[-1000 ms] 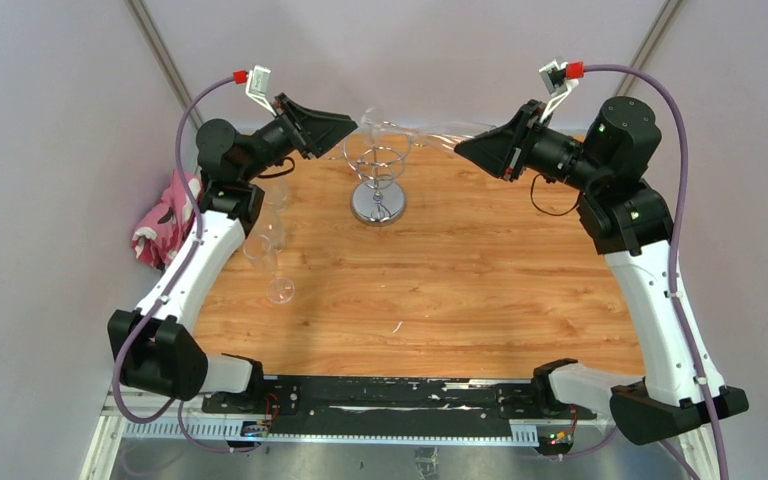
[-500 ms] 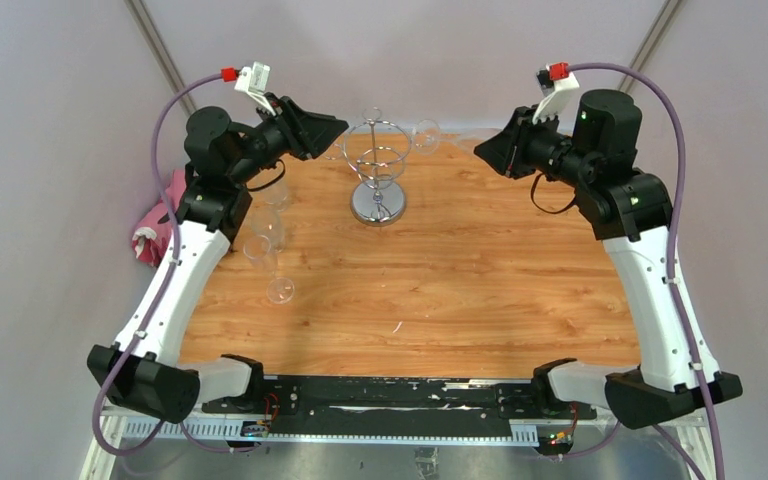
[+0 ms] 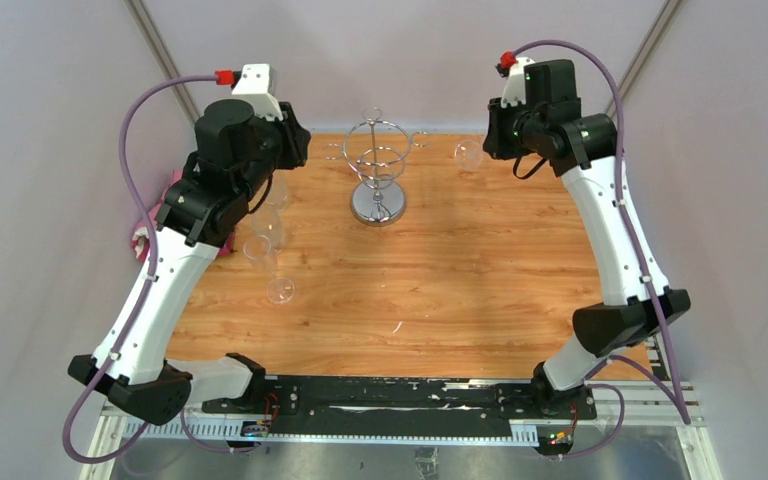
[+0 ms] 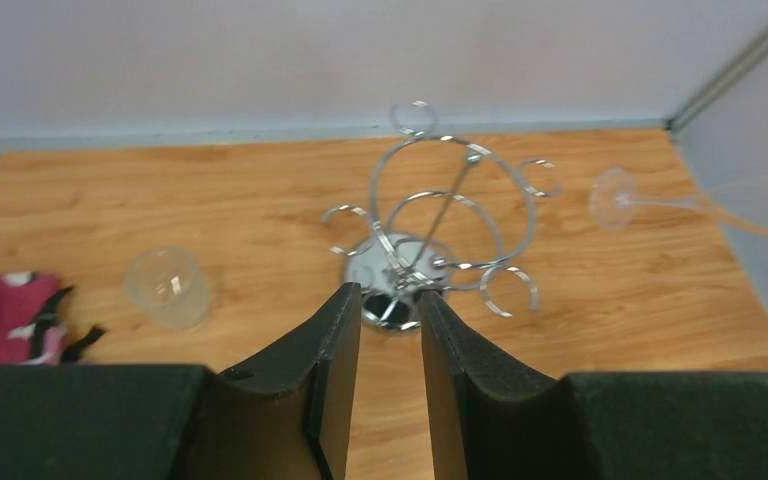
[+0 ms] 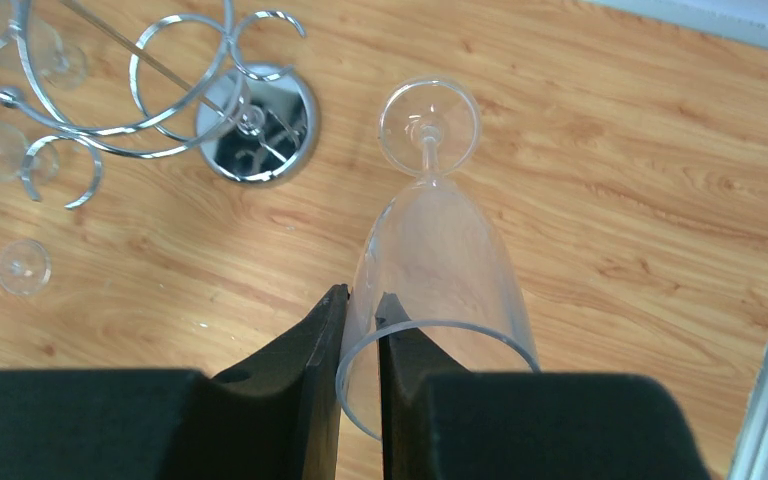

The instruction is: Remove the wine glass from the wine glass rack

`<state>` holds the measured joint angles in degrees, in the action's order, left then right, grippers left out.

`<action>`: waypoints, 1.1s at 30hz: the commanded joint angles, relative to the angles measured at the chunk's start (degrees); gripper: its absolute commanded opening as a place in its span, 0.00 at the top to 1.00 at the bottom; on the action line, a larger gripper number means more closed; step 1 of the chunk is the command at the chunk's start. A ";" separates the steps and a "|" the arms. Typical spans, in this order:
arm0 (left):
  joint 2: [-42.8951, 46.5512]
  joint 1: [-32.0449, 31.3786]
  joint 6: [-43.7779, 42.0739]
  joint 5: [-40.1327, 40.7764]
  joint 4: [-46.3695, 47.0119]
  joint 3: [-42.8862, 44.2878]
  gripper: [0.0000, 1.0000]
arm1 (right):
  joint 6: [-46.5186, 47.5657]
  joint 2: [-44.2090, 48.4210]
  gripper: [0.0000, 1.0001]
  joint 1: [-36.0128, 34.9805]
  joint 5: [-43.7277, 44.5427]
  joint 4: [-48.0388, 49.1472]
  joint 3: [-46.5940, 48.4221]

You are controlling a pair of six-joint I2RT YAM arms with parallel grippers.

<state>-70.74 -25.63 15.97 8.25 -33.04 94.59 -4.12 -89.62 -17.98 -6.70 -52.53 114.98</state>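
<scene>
Wood table [image 3: 460, 280] | wine glass [image 5: 430, 240] clear of rack [image 3: 377, 165], at its 3 o'clock | R gripper [image 5: 360, 305] clamped on its rim | L gripper [image 4: 390, 300] jaws apart, empty | removal looks done; left: set down

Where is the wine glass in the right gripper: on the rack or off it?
Off. The right gripper pinches the wine glass by its rim, apart from the wine glass rack.
</scene>
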 commanded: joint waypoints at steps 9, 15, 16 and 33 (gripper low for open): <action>2.94 -3.35 -2.43 21.39 -12.05 -1.39 0.66 | 9.12 -9.44 1.00 1.09 2.32 -12.09 5.43; 4.76 -3.38 -2.53 22.62 -13.19 -3.56 0.63 | 11.57 -12.84 1.00 3.04 -0.16 -14.09 4.29; 4.86 -3.38 -2.60 22.29 -13.19 -3.80 0.63 | 11.59 -13.04 1.00 3.59 -0.94 -13.73 3.38; 1.82 -3.38 -2.61 19.52 -12.85 -4.58 0.62 | 12.91 -18.55 1.00 4.27 0.77 -13.67 -2.29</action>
<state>-68.69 -28.64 13.58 27.46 -46.04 90.52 6.92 -106.45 -14.20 -7.44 -64.14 114.48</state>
